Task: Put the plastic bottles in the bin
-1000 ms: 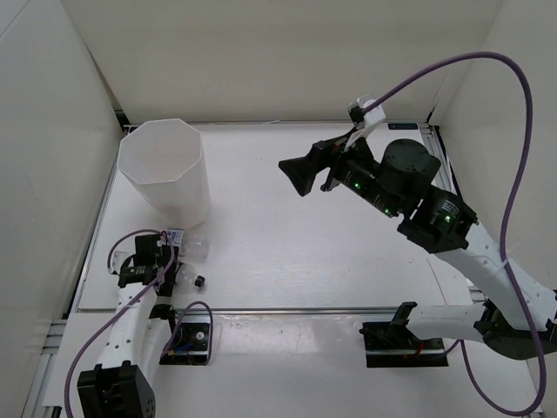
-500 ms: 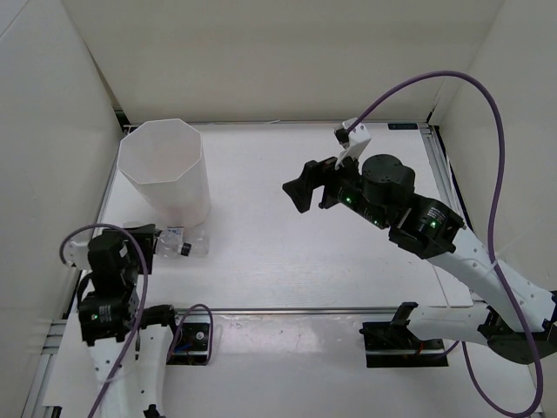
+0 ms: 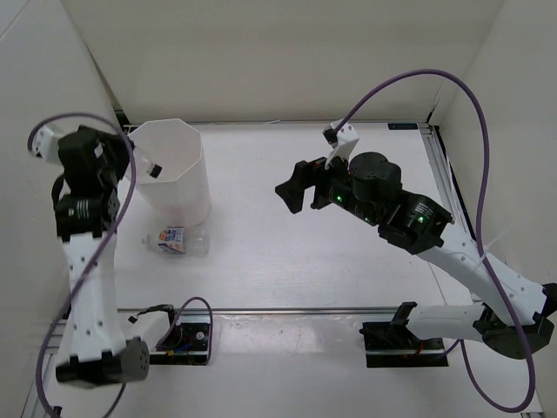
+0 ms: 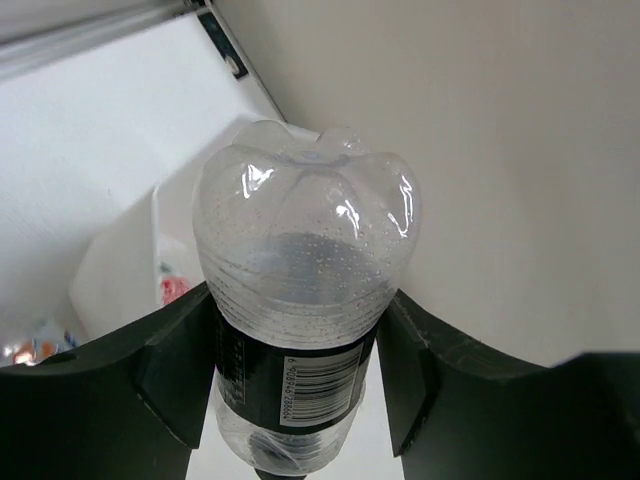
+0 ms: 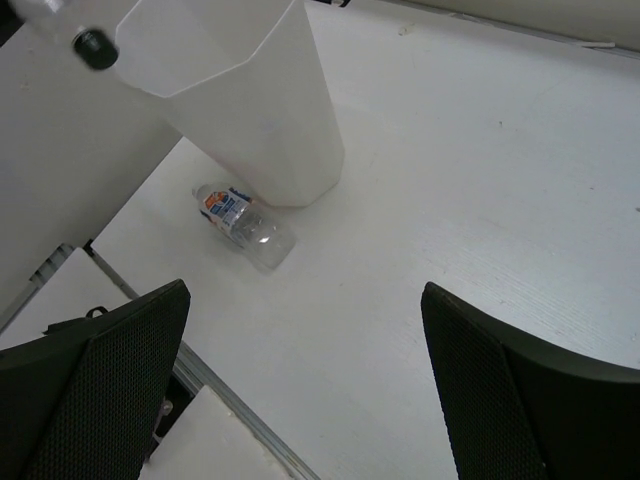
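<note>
White walls close in a white desk (image 3: 348, 261). The bin (image 3: 178, 187) stands at the desk's far left corner.

The left end effector (image 4: 300, 350) is clamped on a clear bottle (image 4: 305, 230) with a black label, one finger on each side of its body. It is lifted off the desk to the bin's left rim. From above, the bottle's black cap (image 3: 157, 171) points in across the opening. The right wrist view shows that cap (image 5: 95, 45) just beside the rim. I cannot tell whether the bottle hangs fully over the opening.

A second bottle (image 3: 174, 239), clear with an orange and blue label, lies on its side on the desk just in front of the bin's base. Nothing is touching it.

The right end effector (image 3: 300, 187) hangs over the middle of the desk, well apart from both bottles. Its jaws are spread wide and hold nothing.

No bottle shows inside the bin from above, but one with a red label already looks delivered. The held one seems close to its drop. What is left is letting it go once it is over the opening, then picking up the one on the desk.
</note>
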{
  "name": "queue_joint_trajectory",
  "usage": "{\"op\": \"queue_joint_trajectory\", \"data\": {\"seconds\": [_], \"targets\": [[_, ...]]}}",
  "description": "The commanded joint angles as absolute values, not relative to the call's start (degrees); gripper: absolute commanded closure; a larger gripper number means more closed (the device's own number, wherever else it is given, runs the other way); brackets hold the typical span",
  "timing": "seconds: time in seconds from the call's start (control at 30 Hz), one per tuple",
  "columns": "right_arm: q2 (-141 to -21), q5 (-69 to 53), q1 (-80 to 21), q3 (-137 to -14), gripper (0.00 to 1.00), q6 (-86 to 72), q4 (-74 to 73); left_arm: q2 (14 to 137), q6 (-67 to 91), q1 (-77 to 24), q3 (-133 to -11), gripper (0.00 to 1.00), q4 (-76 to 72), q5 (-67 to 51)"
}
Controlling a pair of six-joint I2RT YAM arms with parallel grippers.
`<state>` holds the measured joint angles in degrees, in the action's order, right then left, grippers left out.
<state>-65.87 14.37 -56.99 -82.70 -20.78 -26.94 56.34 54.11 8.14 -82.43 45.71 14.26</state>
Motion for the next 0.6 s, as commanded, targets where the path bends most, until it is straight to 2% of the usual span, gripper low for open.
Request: {"op": "queue_joint_trajectory", "data": {"seconds": [0.0, 0.03, 0.07, 0.1, 0.27, 0.37, 0.5, 0.53, 0.57], "targets": [[-65.92, 12.75, -56.95, -85.52, 0.0, -20.48, -24.7, 64.49, 46.07, 7.92, -88.58, 0.32, 40.78, 19.5], [-65.92, 12.74, -56.95, -85.52, 0.0, -20.48, -24.7, 65.64, 45.27, 7.91, -89.2, 0.26, 40.78, 20.9], [-65.92, 12.74, -56.95, -85.52, 0.0, -20.48, -24.7, 66.35, 45.26, 7.91, -89.21, 0.07, 40.78, 23.09], [-65.22, 12.74, -56.95, -85.52, 0.0, -21.0, -24.7, 67.05, 45.26, 7.91, -90.95, 0.0, 40.78, 23.81], [-63.11, 13.45, -56.95, -84.9, 0.0, -21.53, -24.7, 66.28, 40.52, 7.38, -100.01, 0.0, 41.83, 19.52], [-61.27, 16.43, -56.95, -82.71, 0.0, -22.15, -25.83, 58.82, 45.05, 7.38, -97.58, 0.0, 48.06, 18.02], [-58.36, 17.67, -56.95, -79.11, 0.0, -24.34, -25.84, 42.31, 54.65, 7.38, -75.82, 0.0, 53.26, 13.73], [-57.49, 17.67, -56.95, -78.49, 0.0, -24.35, -25.84, 35.84, 57.63, 7.38, -64.89, 0.0, 54.22, 10.14], [-57.48, 17.67, -56.95, -77.96, 0.0, -24.35, -25.84, 32.81, 61.4, 7.38, -59.64, 0.0, 53.53, 8.02]]}}
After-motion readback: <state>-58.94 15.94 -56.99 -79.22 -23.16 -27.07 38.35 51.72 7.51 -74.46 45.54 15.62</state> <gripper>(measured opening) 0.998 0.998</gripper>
